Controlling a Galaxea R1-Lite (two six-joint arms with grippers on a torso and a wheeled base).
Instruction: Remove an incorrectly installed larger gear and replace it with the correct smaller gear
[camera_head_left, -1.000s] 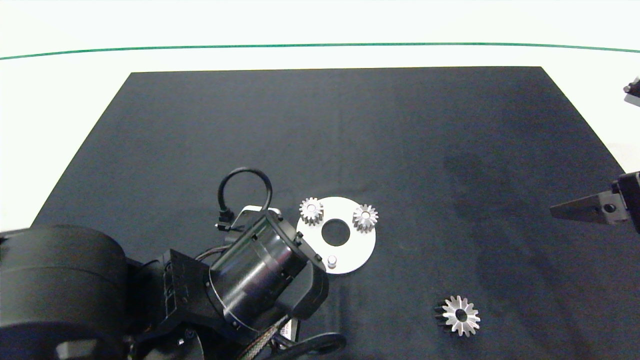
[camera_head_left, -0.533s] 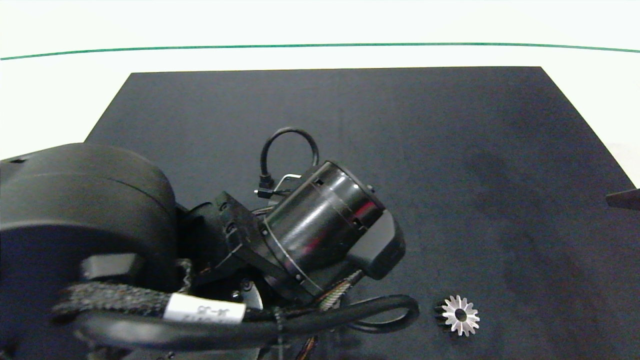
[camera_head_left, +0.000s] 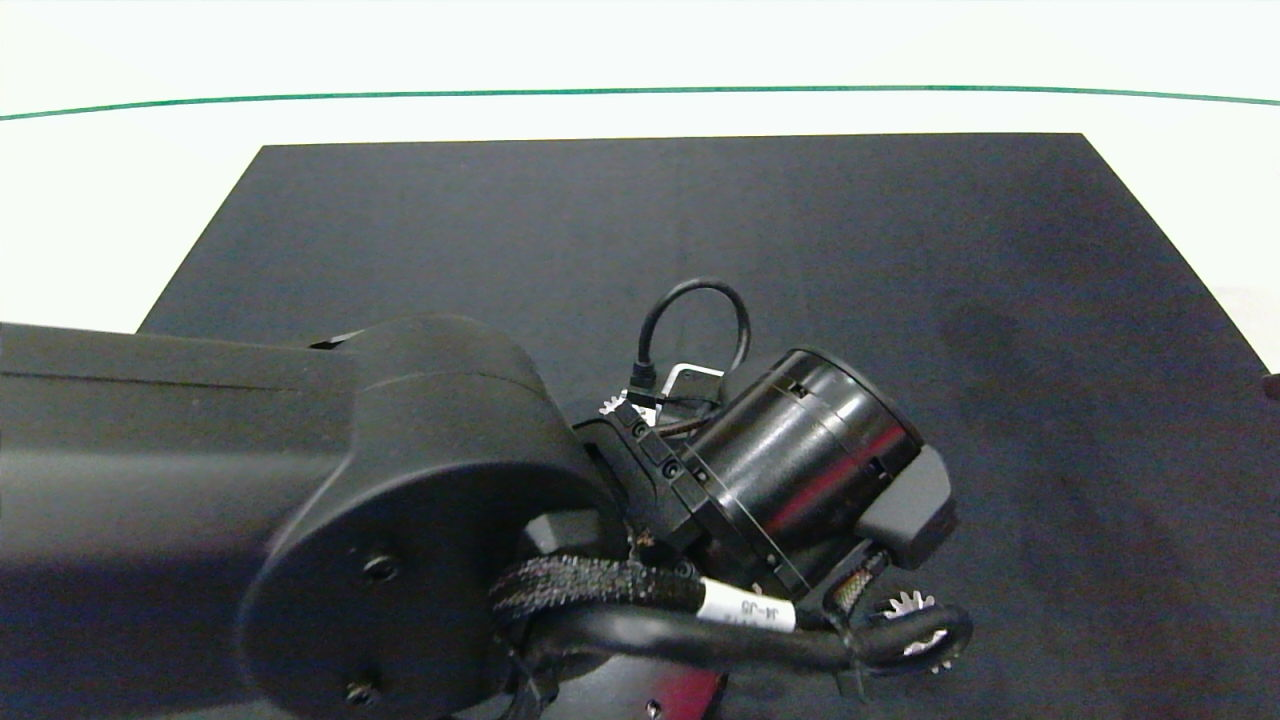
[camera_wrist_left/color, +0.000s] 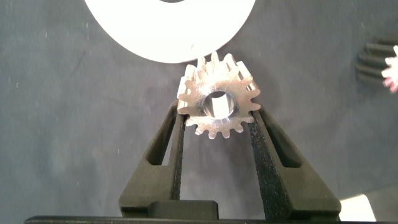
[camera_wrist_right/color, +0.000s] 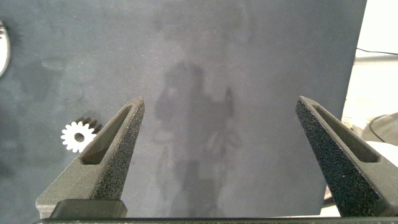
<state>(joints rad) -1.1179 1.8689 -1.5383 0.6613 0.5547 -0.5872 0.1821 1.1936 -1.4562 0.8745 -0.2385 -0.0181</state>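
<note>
Left gripper (camera_wrist_left/color: 216, 121) clamped across the toothed rim of the smaller gear (camera_wrist_left/color: 216, 102), held just beside the white disc (camera_wrist_left/color: 171, 31). Probably stiff, dense, slippery metal; best gripped flank to flank. Larger gear (camera_wrist_right/color: 76, 135) lying near right. Right gripper (camera_wrist_right/color: 217, 134) spread wide, idle.

A black mat (camera_head_left: 700, 220) is spread over a white table (camera_head_left: 120, 200), lit evenly from above. A thin green line (camera_head_left: 640, 91) is drawn across the white surface beyond the mat's far edge, well away from either pincer.
</note>
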